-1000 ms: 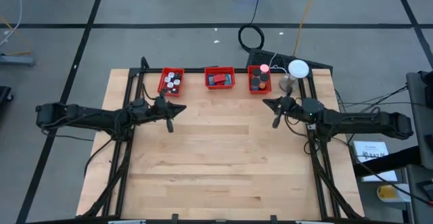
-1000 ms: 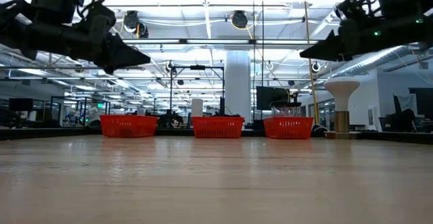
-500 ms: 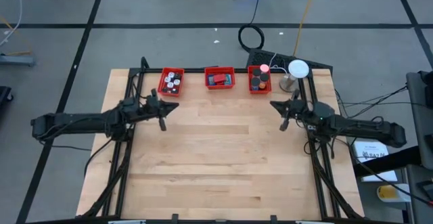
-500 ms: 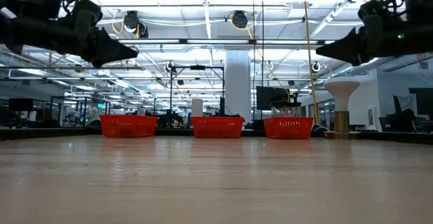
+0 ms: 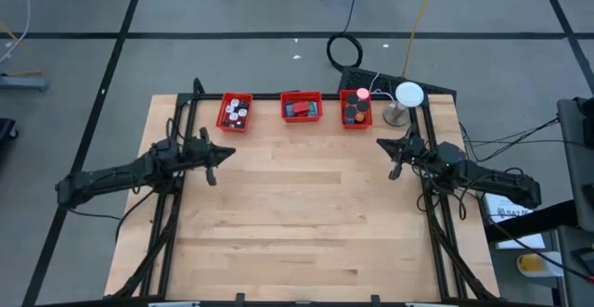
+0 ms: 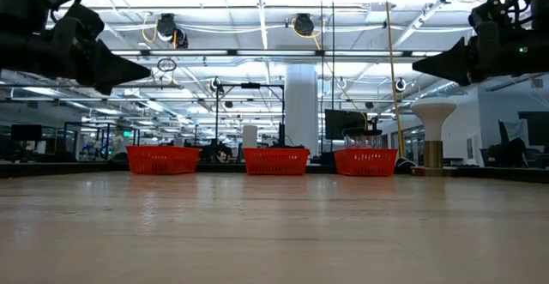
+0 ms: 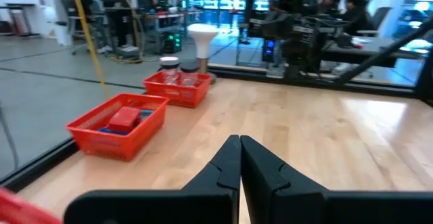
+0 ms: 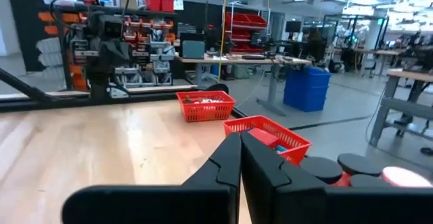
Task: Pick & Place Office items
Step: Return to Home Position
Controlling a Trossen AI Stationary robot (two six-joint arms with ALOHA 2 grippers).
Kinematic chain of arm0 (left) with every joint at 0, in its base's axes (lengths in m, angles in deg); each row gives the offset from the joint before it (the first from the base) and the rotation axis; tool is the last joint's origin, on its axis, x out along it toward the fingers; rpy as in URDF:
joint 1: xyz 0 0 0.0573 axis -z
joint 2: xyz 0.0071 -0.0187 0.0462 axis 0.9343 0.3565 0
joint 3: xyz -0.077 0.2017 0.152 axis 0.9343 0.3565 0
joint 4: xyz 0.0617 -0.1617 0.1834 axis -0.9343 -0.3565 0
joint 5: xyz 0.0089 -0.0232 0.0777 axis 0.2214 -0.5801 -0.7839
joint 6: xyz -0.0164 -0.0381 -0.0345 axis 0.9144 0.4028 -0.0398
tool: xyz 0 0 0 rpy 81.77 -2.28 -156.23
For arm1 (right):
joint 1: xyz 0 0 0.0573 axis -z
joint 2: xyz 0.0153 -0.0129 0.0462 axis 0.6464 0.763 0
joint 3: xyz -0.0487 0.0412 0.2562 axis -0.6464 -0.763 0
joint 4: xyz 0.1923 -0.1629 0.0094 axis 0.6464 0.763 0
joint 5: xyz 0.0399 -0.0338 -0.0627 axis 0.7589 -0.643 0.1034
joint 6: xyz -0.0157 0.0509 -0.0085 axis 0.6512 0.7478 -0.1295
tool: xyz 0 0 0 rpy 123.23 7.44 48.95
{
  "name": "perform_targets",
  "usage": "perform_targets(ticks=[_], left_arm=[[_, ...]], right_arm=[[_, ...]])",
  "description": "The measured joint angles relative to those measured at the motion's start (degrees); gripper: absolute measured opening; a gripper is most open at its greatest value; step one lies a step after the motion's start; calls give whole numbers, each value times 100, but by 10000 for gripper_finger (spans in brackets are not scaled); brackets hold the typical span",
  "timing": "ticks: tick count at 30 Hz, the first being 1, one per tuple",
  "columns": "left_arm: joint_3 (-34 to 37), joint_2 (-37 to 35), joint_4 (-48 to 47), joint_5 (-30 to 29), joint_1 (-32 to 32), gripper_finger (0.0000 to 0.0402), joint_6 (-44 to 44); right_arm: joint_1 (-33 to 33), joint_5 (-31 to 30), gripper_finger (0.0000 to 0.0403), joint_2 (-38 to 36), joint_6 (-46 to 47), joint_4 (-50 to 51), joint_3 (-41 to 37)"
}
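The office items lie in three red bins at the table's far edge. The left bin holds white and black bits. In the middle bin are blue and red blocks. The right bin contains black discs and a pink piece. My left gripper hangs shut above the table's left side, pointing level toward the right. My right gripper hangs shut above the right side, pointing left. In both wrist views the fingertips meet with nothing between them.
A white round lamp stands on its stand at the far right corner, beside the right bin. Black frame rails run along the table's left and right sides. The bare wooden tabletop stretches between the arms toward the near edge.
Both arms have drawn back from the table's middle with their fingers shut. My left gripper has gone toward the left edge and my right gripper toward the right edge. Nothing in the bins has moved.
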Motion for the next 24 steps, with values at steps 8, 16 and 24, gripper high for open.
perform_targets(ticks=[8, 16, 24], left_arm=[[2, -1241, -765, 244, -534, 7, -83], [4, -1072, -793, 188, -964, 3, -26], [4, -1012, -786, 125, -1014, 27, 118]], right_arm=[[-231, -20, 0, 8, 173, 18, -38], [-833, -972, 0, 192, 455, -111, -405], [-931, -436, 0, 184, 392, -144, -415]])
